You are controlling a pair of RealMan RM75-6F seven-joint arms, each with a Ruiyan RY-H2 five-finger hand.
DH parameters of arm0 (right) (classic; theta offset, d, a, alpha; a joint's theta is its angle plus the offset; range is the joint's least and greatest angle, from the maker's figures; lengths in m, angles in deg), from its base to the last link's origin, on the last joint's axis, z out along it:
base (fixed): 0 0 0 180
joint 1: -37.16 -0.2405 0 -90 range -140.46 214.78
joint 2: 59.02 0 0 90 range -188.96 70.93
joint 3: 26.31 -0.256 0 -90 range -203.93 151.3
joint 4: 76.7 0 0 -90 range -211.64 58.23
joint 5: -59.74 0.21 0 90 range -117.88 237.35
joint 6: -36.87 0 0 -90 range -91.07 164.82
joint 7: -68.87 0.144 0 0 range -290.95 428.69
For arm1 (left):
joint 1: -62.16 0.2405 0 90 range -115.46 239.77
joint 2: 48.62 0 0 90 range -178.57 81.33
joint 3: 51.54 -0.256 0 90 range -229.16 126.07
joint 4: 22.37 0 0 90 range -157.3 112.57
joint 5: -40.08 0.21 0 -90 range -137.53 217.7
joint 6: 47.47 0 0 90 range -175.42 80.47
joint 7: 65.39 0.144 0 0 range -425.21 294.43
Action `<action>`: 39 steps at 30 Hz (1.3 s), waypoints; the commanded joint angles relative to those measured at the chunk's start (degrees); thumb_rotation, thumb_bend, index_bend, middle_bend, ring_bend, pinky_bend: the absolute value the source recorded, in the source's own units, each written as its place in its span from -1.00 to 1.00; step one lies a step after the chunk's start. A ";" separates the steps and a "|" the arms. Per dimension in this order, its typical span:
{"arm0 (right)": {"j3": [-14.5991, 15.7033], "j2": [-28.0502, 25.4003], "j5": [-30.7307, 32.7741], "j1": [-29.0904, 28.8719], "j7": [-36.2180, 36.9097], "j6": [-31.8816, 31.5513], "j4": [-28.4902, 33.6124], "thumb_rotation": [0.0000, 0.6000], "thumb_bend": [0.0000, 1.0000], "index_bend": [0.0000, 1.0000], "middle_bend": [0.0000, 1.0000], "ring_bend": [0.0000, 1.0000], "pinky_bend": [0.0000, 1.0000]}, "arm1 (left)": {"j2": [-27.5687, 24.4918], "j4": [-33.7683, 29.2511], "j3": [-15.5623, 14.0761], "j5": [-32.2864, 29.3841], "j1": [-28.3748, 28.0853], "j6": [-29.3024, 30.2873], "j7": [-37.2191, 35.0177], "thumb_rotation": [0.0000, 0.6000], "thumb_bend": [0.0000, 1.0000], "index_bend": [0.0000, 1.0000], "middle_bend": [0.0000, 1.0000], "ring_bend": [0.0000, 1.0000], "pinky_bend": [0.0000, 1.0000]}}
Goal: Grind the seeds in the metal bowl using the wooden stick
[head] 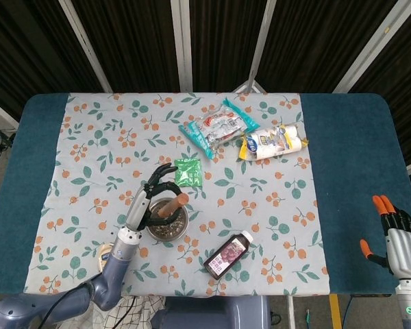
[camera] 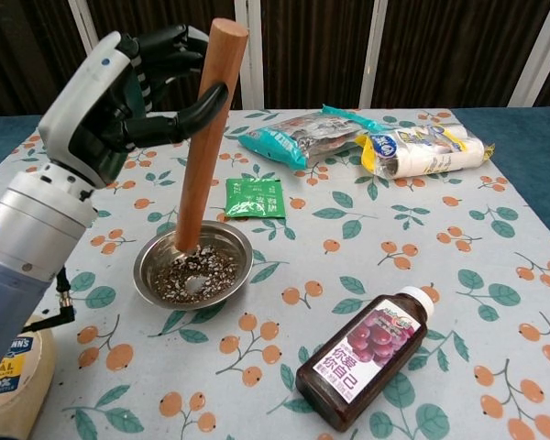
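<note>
A metal bowl [camera: 156, 280] [head: 181, 227] with dark crushed seeds [camera: 211, 273] stands on the flowered cloth, front left. My left hand [camera: 119, 87] [head: 145, 203] holds the wooden stick [camera: 205, 128] [head: 170, 205] near its top, thumb across the shaft. The stick tilts slightly; its lower end hangs just above the seeds, over the bowl's middle. My right hand [head: 396, 234] shows only in the head view, off the table's right front corner, fingers apart and holding nothing.
A dark juice bottle [camera: 368, 354] [head: 228, 253] lies right of the bowl. A green sachet [camera: 251, 197] lies behind the bowl. Two snack bags [camera: 299, 136] [camera: 423, 149] lie at the back. A mayonnaise bottle lies at the front left edge.
</note>
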 commanded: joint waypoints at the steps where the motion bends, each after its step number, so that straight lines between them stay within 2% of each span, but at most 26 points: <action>1: 0.09 0.02 -0.19 0.00 -0.09 -0.01 0.01 1.00 -0.26 -1.00 -1.00 -1.00 -1.00 | -3.06 -3.64 0.90 0.36 -0.40 -0.12 3.45 1.00 0.55 0.11 0.23 -0.69 -0.81; 10: 0.20 0.01 -0.54 0.11 -0.33 -0.32 0.11 1.00 -0.26 -1.00 -1.00 -1.00 -1.00 | -13.04 -11.25 2.79 -1.53 -0.54 -4.50 16.99 1.00 0.55 0.11 0.23 -0.69 -0.81; 17: 0.40 0.02 -0.82 0.13 -0.43 -0.29 0.15 1.00 -0.26 -1.00 -1.00 -1.00 -1.00 | -19.76 -8.78 2.88 -5.22 1.30 -7.99 23.57 1.00 0.55 0.12 0.24 -0.69 -0.81; 23: 0.42 0.12 -0.72 0.09 -0.98 -0.22 0.26 1.00 -0.26 -1.00 -1.00 -1.00 -1.00 | -24.03 -4.17 -0.07 -5.20 2.81 -10.60 26.89 1.00 0.54 0.12 0.24 -0.69 -0.81; 29: 0.39 0.25 -0.64 0.07 -1.40 -0.26 0.32 1.00 -0.26 -1.00 -1.00 -1.00 -1.00 | -23.94 0.59 -2.85 -4.67 3.77 -12.21 28.84 1.00 0.54 0.12 0.23 -0.69 -0.81; 39: 0.39 0.21 -0.44 0.06 -1.40 -0.09 0.33 1.00 -0.26 -1.00 -1.00 -1.00 -1.00 | -19.53 8.98 -5.68 -4.63 3.96 -15.35 29.44 1.00 0.54 0.12 0.23 -0.69 -0.81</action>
